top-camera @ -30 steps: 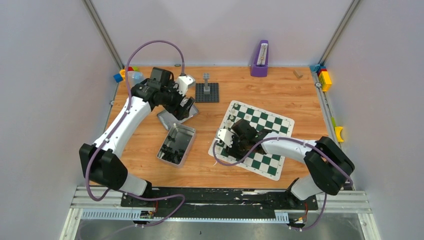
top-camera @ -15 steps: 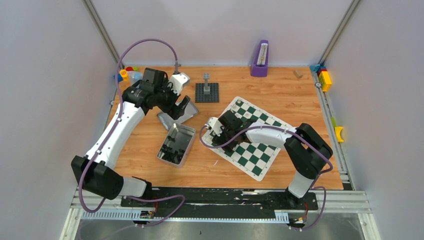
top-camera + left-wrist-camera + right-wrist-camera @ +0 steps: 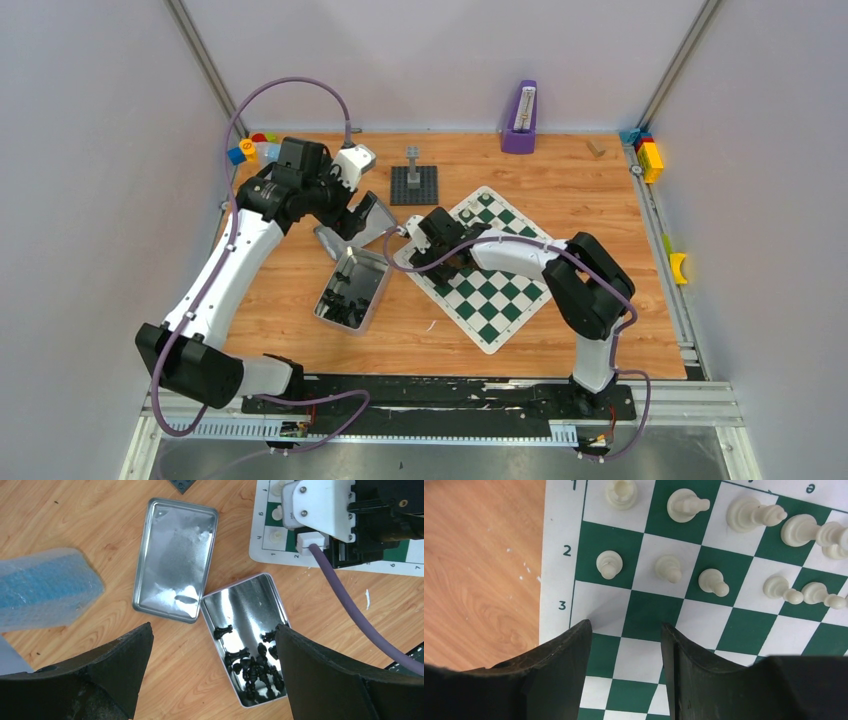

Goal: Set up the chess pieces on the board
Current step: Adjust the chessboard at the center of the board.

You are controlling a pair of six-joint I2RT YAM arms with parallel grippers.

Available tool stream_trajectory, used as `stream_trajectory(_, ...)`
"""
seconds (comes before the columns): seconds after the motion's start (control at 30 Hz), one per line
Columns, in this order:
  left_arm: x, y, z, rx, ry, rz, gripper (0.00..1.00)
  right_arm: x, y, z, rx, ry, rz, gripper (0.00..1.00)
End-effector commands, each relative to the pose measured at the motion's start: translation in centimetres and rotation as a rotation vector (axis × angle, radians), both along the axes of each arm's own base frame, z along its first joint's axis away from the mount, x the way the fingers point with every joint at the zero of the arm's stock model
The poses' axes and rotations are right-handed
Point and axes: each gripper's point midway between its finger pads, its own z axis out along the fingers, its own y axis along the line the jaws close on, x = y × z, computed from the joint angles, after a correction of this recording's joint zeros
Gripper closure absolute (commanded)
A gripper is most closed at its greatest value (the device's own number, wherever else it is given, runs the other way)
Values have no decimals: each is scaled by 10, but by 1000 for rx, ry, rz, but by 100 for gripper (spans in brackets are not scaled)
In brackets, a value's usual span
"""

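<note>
- My left gripper (image 3: 214,629) hangs over the tin (image 3: 247,602) just left of the board (image 3: 490,312), jaws wide open; black chess pieces (image 3: 252,670) lie inside the tin.
- My right gripper (image 3: 626,626) sits over the board's third row, jaws parted, nothing between; cream chess pieces (image 3: 609,563) stand on rows one and two.

Green-white checked board (image 3: 649,615), seemingly cream pieces (image 3: 669,569)
</note>
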Motion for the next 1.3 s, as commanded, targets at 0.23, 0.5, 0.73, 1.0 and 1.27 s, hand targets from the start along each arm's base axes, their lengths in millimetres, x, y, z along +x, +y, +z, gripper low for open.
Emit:
stream_trajectory(0.23, 4, 0, 4, -21, -34, 13, 0, 25, 14, 25, 29, -38, -55, 43)
stream_trajectory(0.5, 5, -2, 4, -32, -34, 11, 0, 3, -10, 73, 99, -45, 42, 36)
stream_trajectory(0.73, -1, -3, 1, -33, -29, -14, 0, -32, -73, 63, 12, -59, 137, 36)
stream_trajectory(1.0, -12, -7, -11, -47, -15, -63, 0, -64, -120, 26, -90, -72, 255, 40)
stream_trajectory(1.27, -18, -4, -24, -28, 2, -69, 0, -83, -125, 3, -100, -29, 308, 42)
